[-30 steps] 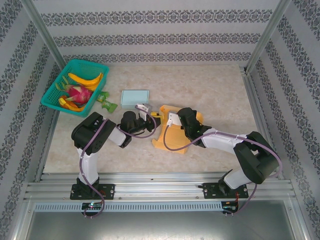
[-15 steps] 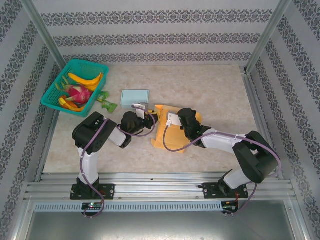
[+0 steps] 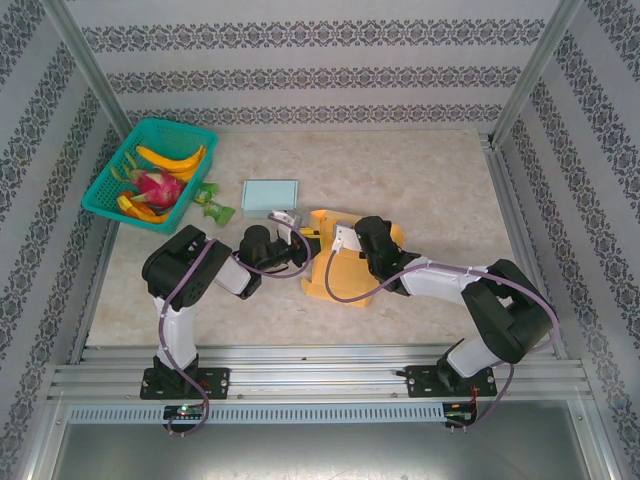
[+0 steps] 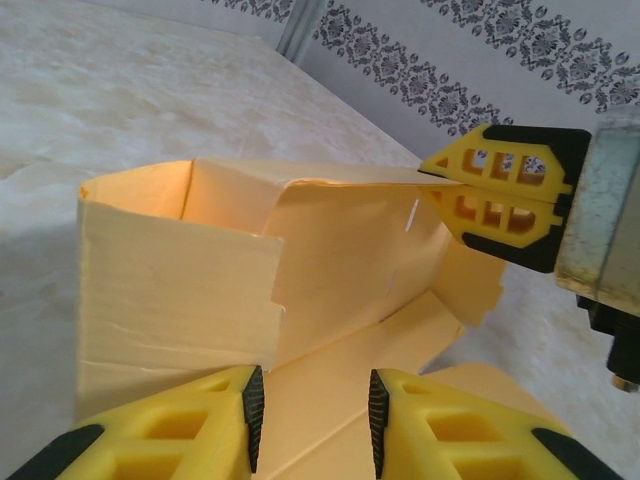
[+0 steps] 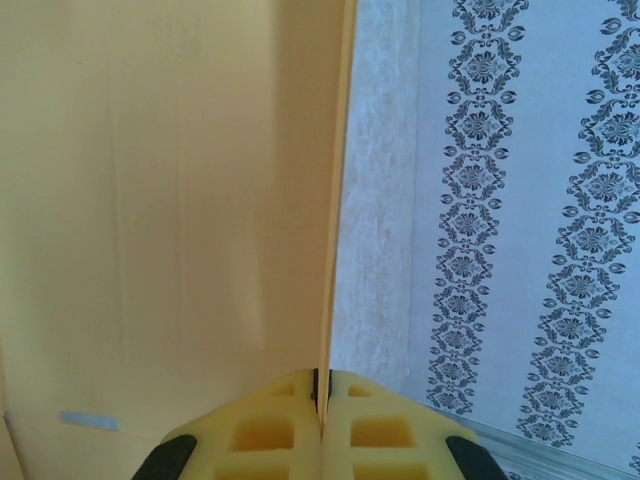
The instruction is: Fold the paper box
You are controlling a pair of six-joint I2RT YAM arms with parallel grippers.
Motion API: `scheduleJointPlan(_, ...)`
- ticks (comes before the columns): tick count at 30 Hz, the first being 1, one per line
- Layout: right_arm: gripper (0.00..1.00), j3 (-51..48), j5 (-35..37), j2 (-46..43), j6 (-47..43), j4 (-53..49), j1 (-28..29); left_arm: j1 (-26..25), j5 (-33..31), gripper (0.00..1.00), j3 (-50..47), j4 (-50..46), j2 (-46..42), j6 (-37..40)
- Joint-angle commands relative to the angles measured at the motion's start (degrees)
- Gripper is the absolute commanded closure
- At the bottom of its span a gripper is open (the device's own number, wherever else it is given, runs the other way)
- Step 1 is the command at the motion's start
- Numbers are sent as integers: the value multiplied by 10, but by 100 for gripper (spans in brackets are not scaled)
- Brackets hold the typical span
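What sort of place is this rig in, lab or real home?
Probably a lab test cell, not a home: aluminium frame rails run along the near edge, and wallpaper panels box in a marble-look table.

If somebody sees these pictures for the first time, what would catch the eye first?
First, the orange paper box, half folded, in the middle of the table. The right gripper is shut on the thin edge of one panel, and the left gripper stands open just before the box's open side. At the far left, a green basket holds bananas and a dragon fruit.
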Motion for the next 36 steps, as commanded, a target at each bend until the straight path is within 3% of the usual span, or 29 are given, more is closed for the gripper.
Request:
scheduleJointPlan(1,100,-12,12,-6,11,6,-6,-3,-25,65,-21,19,-33,19)
scheduleJointPlan(4,100,-14,10,-4,2,8,-8,24,-85,64,-44,-9,-68,10)
scheduleJointPlan(6,100,-18,-4,-2,-9,10,-7,48,-92,64,-49,-32,-78,7)
scheduleJointPlan(13,100,-38,-27,-9,-21,49,-3,99,27,64,-41,5,-28,21)
scheduleJointPlan(17,100,-51,-59,-37,-7,51,-3,100,69,63,-34,35,-7,15)
scheduleJointPlan(36,100,-52,-69,-38,-5,51,-1,57,106,60,8,24,18,15)
